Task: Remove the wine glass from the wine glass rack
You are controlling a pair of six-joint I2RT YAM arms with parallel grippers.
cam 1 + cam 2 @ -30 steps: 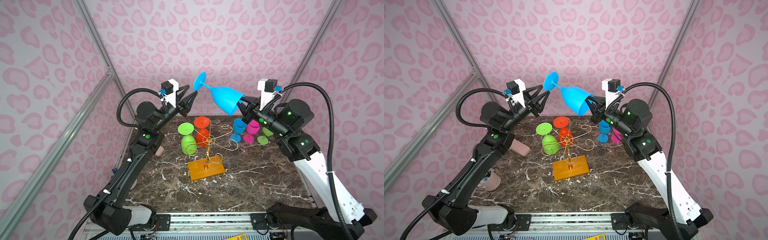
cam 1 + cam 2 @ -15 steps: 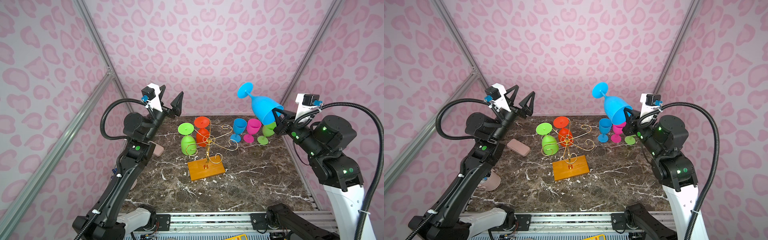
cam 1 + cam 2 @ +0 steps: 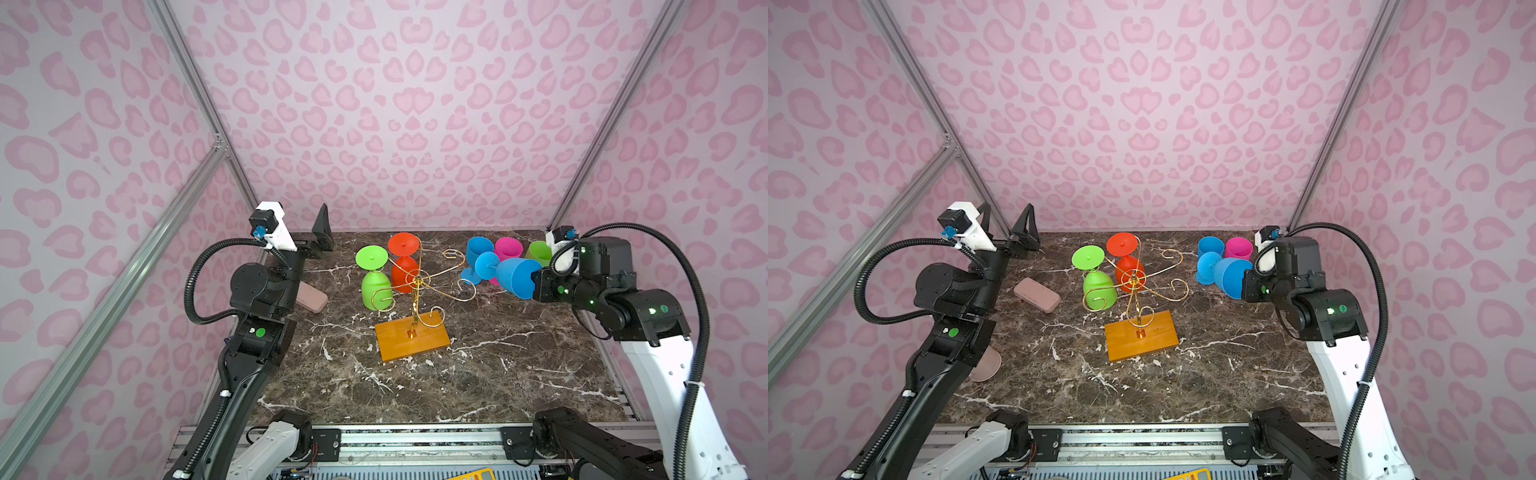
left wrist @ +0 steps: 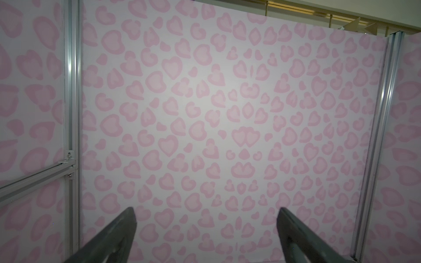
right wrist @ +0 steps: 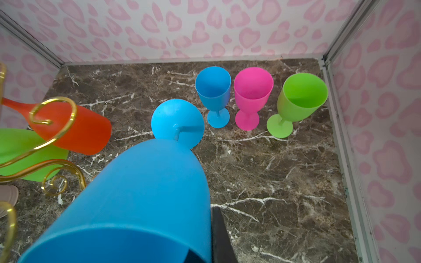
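Right tool (image 3: 535, 286) is clamped on the rim of the blue wine glass (image 3: 513, 276), which is tilted above the bench (image 3: 478, 374), clear of the rack (image 3: 415, 282). Likely light, rigid, smooth plastic; grip at rim or stem. Left tool (image 3: 1005, 219) is spread wide and empty.

Pink heart walls (image 3: 415, 104), brn marble tbl (image 3: 478, 386)
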